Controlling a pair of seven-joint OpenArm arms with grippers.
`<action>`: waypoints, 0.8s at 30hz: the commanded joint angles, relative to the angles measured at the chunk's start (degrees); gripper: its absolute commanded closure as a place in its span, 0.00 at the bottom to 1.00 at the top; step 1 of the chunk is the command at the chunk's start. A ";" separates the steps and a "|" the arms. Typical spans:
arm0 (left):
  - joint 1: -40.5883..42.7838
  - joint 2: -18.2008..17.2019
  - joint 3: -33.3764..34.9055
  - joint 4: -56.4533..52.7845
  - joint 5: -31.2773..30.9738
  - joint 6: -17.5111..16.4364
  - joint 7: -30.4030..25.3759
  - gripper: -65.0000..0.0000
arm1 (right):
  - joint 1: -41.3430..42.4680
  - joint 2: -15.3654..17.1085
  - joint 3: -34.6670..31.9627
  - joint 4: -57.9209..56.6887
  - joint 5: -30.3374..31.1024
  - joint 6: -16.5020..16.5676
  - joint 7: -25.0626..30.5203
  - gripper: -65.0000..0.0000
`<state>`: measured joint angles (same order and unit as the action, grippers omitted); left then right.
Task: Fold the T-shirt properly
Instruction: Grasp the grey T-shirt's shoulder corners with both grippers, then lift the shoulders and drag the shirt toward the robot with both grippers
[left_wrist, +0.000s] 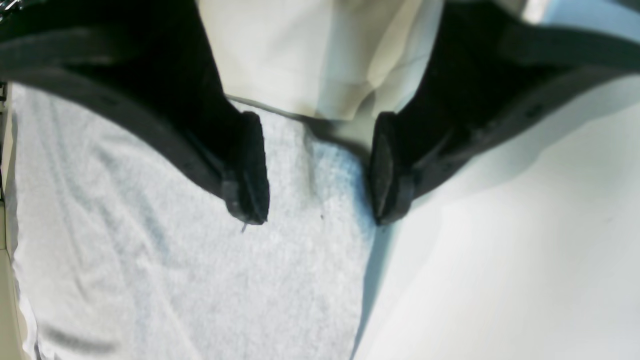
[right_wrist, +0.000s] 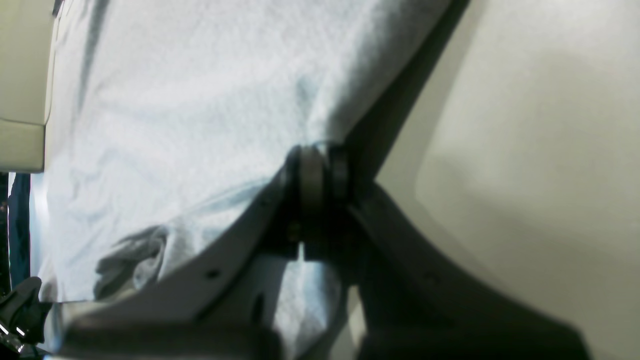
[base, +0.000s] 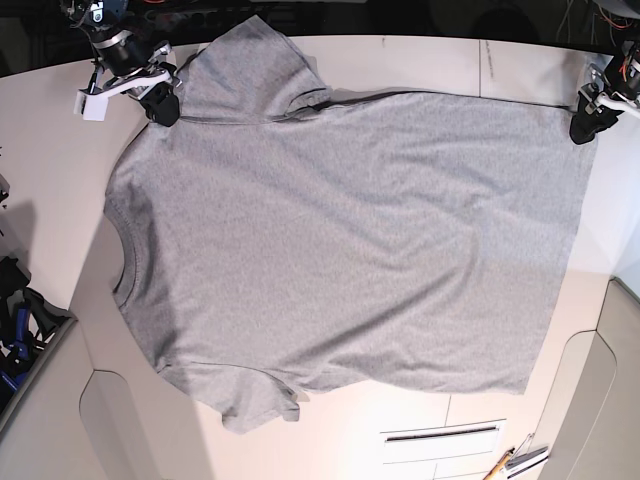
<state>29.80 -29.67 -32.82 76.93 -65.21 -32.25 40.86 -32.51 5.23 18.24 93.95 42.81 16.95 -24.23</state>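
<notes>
Evidently the first fold was pending — right gripper (right_wrist: 320, 172) clamped the T-shirt (base: 340, 250) shoulder, left gripper (left_wrist: 320, 170) gaped over the hem; closing came next.

**Arm and tool hardware, as seen**

Left tool (left_wrist: 320, 170): two matte black curved fingers (left_wrist: 247, 170), each ending in a flat dark pad with rounded tip; small recessed screw holes along the outer ribs. Right tool (right_wrist: 320, 172): same black curved build, pale grey highlight on one rib, screw holes visible, round-edged pads. Base view: both tools (base: 160, 100) (base: 585, 125) black, with white brackets behind them; right one carries a small white block, and red wiring shows above it.
</notes>
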 joint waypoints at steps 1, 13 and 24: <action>0.52 -0.68 0.07 0.28 1.14 0.48 1.86 0.46 | -0.22 0.31 0.04 0.55 -0.35 -0.13 -0.15 1.00; 0.72 -0.68 -4.17 0.46 0.70 -1.97 2.64 1.00 | -0.59 0.31 1.27 1.95 -0.39 0.20 -1.75 1.00; 6.38 -0.68 -11.91 1.51 -8.81 -6.56 9.57 1.00 | -5.29 0.63 2.86 6.99 -0.39 1.53 -3.28 1.00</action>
<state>35.77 -29.19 -44.03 77.56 -72.79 -37.93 51.09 -37.41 5.39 20.67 99.98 41.80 18.00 -28.40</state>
